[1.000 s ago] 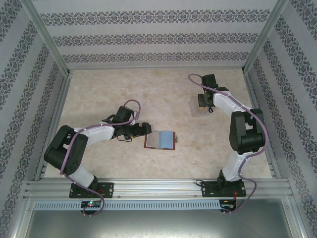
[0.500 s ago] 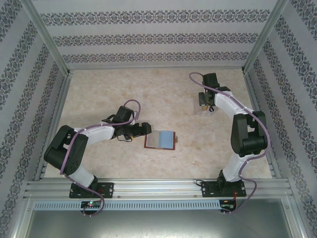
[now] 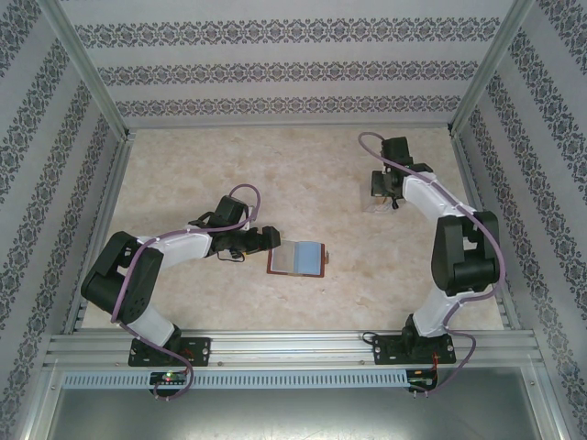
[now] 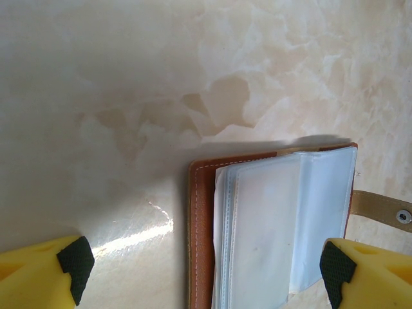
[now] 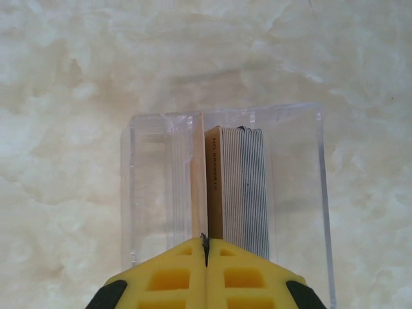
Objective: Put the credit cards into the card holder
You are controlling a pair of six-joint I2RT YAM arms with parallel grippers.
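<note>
Pinching shut over the clear box, the right gripper has its two yellow fingers pressed flat together. A pale orange card runs from the far wall of the box right into the seam between them, so it looks caught by its upper edge. Just to the right of those fingers the other credit cards stand on edge in a tight pack, brown-sided then grey, inside the same box.

The left gripper is spread wide and grips nothing. The card holder lies open on the table between and just ahead of its fingertips, clear sleeves facing up. Its brown cover shows toward the left finger, and a snap tab pokes out beside the right finger.

The card should be light, stiff and slick, so a narrow pinch may let it swivel or slide. A hold at the middle of the upper edge, square to the fingers, seems safest. The sleeves look thin and floppy, and the holder may skid when a card is pushed in.
</note>
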